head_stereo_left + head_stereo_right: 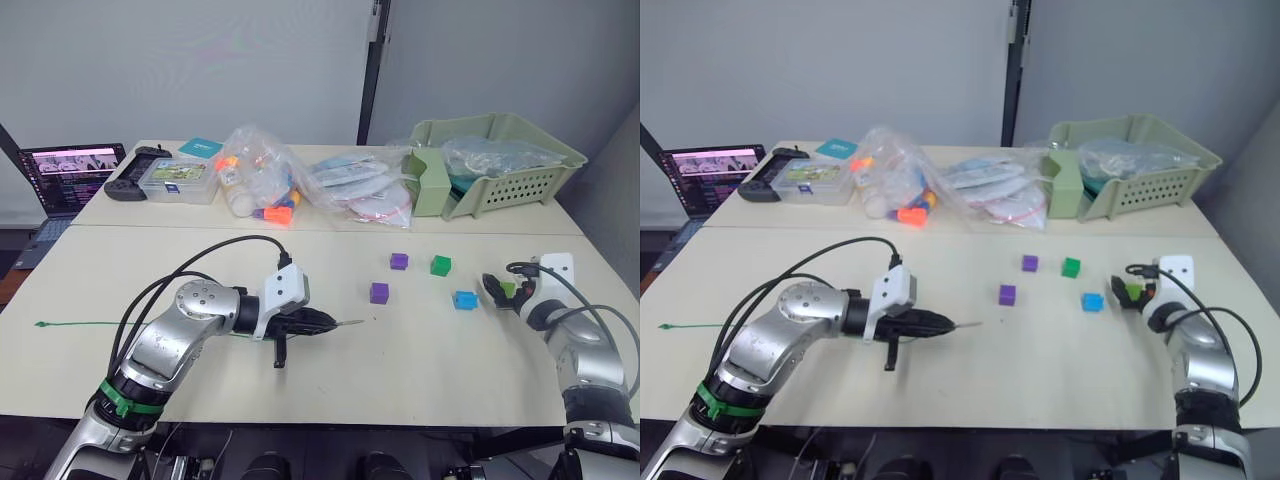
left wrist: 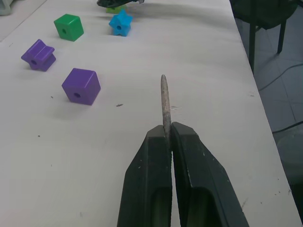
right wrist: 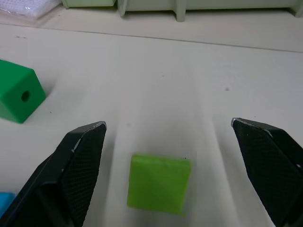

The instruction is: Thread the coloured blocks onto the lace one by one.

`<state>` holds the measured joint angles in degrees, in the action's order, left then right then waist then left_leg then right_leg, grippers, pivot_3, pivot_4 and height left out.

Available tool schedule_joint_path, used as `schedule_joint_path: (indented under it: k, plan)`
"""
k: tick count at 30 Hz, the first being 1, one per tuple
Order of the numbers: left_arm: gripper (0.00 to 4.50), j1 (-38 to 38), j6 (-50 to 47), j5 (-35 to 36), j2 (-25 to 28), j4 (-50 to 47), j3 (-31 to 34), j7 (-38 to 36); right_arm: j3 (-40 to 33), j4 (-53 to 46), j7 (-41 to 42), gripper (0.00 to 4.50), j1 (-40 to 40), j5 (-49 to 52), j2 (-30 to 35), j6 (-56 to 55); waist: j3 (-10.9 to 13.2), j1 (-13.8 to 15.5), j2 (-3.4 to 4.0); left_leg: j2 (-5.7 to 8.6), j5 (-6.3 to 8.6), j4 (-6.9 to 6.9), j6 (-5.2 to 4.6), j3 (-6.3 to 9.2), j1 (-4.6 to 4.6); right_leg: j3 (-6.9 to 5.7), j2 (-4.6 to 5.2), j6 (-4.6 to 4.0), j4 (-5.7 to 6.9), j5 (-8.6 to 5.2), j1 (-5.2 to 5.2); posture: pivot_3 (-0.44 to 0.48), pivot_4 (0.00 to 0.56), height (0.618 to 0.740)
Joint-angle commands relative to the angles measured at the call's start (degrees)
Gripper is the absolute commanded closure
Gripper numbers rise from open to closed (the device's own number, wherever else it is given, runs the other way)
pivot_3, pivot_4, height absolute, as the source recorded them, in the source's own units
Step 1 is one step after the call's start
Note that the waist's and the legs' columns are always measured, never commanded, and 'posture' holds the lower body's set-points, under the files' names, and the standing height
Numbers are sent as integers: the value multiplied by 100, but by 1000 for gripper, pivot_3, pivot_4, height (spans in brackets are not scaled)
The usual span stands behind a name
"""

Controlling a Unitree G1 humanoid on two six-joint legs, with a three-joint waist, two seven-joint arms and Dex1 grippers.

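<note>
No block is threaded yet. The lace tip (image 2: 164, 101) is pinched in the left claw (image 2: 169, 137); the right claw (image 3: 170, 137) is spread wide around the lime block (image 3: 158, 183).

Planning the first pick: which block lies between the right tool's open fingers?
The lime green block, flat on the table between the right tool's spread fingers; the other four sit apart.
</note>
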<state>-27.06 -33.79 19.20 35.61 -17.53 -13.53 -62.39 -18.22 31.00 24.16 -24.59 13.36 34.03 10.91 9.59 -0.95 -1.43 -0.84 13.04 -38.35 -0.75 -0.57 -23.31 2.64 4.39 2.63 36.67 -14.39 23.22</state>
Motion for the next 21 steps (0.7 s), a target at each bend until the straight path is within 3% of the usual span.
schedule_joint_path:
  k: [1,10,13,16,21]
  plan:
    - [4497,-97,76,72,51,-156,134,36,-63,184,-7,258,-142,31,-58,-217,0,-7,0,0,0,0,0,0,1,0,0,0,0,0,0,0,150,740]
    - [4500,-167,109,89,-17,-116,78,63,-102,413,73,3250,-161,79,-158,-491,0,-2,0,0,-1,0,1,0,3,1,0,0,1,0,-3,0,150,740]
    - [4500,-193,116,90,-49,-84,52,45,-246,-11,87,3319,-97,234,-124,-505,0,-3,1,0,-1,0,1,0,2,1,0,0,1,0,-2,0,150,740]
    - [4500,-213,145,88,-57,-13,35,5,-410,-1083,118,3319,164,494,-68,-266,-1,1,5,0,0,0,1,3,1,1,0,0,2,0,0,0,150,740]
    - [4500,-254,370,-38,-179,315,-136,-46,-334,-3913,-360,3319,1085,1323,-560,1130,-2,9,5,-4,0,5,1,26,3,-2,-4,0,7,0,-1,0,150,740]
